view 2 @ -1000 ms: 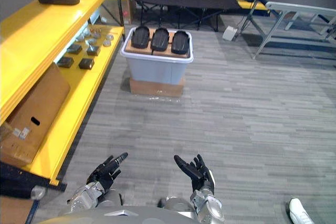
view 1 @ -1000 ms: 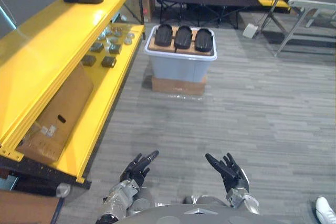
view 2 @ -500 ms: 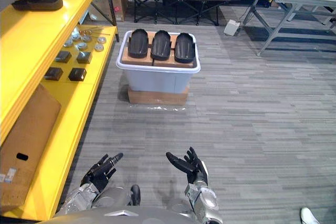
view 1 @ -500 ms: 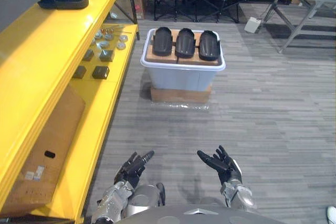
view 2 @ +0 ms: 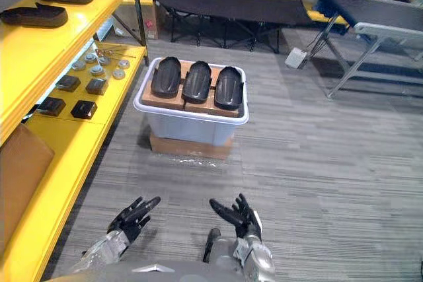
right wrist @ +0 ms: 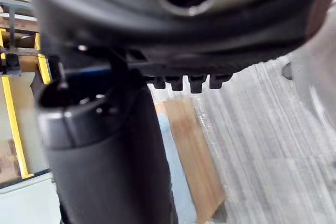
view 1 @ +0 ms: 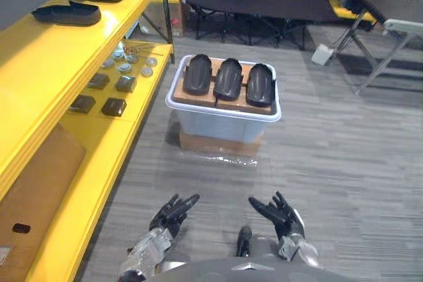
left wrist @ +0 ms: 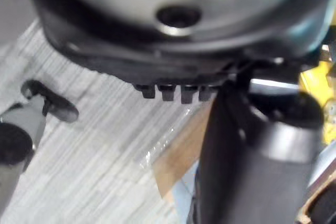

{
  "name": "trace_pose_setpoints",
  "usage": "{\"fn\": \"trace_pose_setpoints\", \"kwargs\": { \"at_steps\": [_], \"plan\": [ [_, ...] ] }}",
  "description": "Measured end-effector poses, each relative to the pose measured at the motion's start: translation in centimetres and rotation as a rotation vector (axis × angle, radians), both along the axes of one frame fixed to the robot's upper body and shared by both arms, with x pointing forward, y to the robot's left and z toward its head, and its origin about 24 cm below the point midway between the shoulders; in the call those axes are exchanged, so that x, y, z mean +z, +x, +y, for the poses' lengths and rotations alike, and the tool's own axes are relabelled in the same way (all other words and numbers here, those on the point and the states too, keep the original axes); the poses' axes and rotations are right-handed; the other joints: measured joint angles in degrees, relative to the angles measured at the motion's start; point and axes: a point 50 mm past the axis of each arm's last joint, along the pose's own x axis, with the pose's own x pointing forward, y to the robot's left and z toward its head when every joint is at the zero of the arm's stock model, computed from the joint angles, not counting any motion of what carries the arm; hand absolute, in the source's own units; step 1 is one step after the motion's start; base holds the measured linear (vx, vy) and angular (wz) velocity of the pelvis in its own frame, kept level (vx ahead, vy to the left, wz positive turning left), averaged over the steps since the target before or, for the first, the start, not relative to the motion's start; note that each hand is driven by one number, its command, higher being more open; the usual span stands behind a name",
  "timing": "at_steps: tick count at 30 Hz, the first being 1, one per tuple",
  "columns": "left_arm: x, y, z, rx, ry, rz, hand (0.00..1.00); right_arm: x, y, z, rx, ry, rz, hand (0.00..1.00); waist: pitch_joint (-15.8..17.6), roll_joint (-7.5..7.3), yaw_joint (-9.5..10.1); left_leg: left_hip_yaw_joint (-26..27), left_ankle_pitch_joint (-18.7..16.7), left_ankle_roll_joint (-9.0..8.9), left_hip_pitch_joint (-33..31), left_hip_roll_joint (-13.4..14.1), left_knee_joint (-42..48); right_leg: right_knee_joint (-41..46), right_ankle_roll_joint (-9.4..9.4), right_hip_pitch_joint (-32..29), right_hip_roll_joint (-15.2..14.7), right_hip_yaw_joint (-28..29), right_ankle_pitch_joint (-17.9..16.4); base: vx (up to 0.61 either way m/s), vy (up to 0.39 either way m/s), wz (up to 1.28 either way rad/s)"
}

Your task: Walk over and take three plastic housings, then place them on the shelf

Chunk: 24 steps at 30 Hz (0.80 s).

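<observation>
- The left hand and the right hand are low and close, above the grey floor. Their fingers are spread out loose and hold nothing.
- A bit further on, a pale plastic bin stands on a flat cardboard box.
- Three black plastic housings lie side by side on a brown board on top of the bin.
- On the left runs the yellow shelf. More black housings lie on its top level.
- Far back stands a black folding cot.
</observation>
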Motion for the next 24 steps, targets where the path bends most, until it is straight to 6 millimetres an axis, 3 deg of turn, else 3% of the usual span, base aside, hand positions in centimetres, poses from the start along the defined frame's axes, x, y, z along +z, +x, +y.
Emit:
{"fn": "trace_pose_setpoints", "kwargs": {
  "at_steps": [1,4,6,8,9,10,11,14,18,21,24],
  "plan": [
    [0.0,0.1,-0.5,0.008,-0.026,0.0,1.0,0.1,0.2,-0.2,-0.001,-0.004,-0.005,1.0,-0.1,0.29,0.0,-0.6,0.9,-0.84,-1.2,0.7,2.7,0.2,-0.65,0.4,0.5,-0.4,-0.9,0.27,-0.368,0.09],
    [0.1,0.3,-0.5,0.029,-0.049,-0.007,1.0,0.3,0.7,0.1,0.021,-0.006,-0.015,1.0,0.3,0.49,0.38,-2.3,5.0,-1.42,-9.8,3.8,22.9,-4.2,-1.71,5.9,3.5,-0.8,-2.1,0.21,-0.257,0.04],
    [0.2,0.3,-0.4,0.03,-0.047,-0.009,1.0,-0.1,0.3,-0.1,0.016,-0.006,0.011,1.0,0.7,0.71,0.45,-0.4,3.4,-1.63,-12.7,4.1,26.6,-8.4,-1.84,11.7,4.4,-1.1,-1.9,0.23,-0.148,0.01],
    [0.3,0.4,-0.5,0.023,-0.048,-0.025,1.0,0.0,0.3,-0.7,0.017,-0.024,0.012,1.0,0.8,0.88,0.55,2.8,3.2,-0.88,-14.6,1.5,17.4,-11.4,-1.61,14.4,4.0,-0.6,-2.2,0.17,-0.04,-0.11],
    [0.6,0.7,-0.5,0.019,-0.044,-0.046,1.0,0.2,0.5,-1.0,0.024,-0.036,0.007,1.0,1.0,1.14,0.66,3.5,4.4,-0.77,-15.0,-0.7,8.0,-12.2,-1.3,14.8,3.8,-0.1,-2.1,0.16,0.06,-0.2],
    [0.6,0.8,-0.5,0.016,-0.042,-0.054,1.0,0.2,0.6,-1.2,0.025,-0.043,0.005,1.0,1.2,1.45,0.71,3.5,6.2,-0.46,-14.9,-1.5,3.0,-12.4,-1.06,14.9,3.9,0.1,-2.1,0.21,0.098,-0.42],
    [0.7,0.8,-0.5,0.018,-0.035,-0.057,1.0,0.2,0.7,-1.2,0.023,-0.057,0.011,1.0,1.4,1.42,1.61,4.4,11.4,2.07,-13.3,-2.6,-1.0,-12.4,-0.12,15.1,3.5,1.6,-1.9,0.15,0.076,-0.36],
    [0.9,1.3,0.1,0.017,-0.016,-0.072,1.0,1.0,1.6,-0.4,0.071,-0.092,-0.03,1.0,2.0,-0.31,1.53,5.4,13.0,3.26,-12.6,-4.7,-4.4,-14.7,1.08,15.0,2.0,2.3,-0.8,0.26,0.078,-0.14],
    [1.1,1.4,0.2,-0.013,0.005,-0.083,1.0,2.4,2.7,0.6,0.115,-0.108,-0.117,1.0,2.2,-0.92,1.32,5.4,12.7,3.79,-11.4,-5.6,-5.7,-14.8,1.42,15.9,1.2,2.2,-0.9,0.16,0.053,0.06],
    [1.0,1.3,0.4,-0.051,0.038,-0.067,1.0,3.1,3.5,1.0,0.114,-0.117,-0.151,1.0,2.7,-1.57,0.59,4.8,11.4,4.51,-8.9,-5.8,-7.3,-4.9,3.96,13.3,0.0,2.2,-4.4,0.07,0.036,0.14],
    [1.1,1.2,0.8,-0.111,0.086,-0.066,1.0,3.0,3.0,1.1,0.077,-0.128,-0.139,1.0,3.3,-2.72,-0.38,2.7,11.0,4.96,-6.2,-5.5,-7.5,9.1,4.51,9.6,-1.6,2.2,-4.7,0.03,0.059,0.38]
  ]
}}
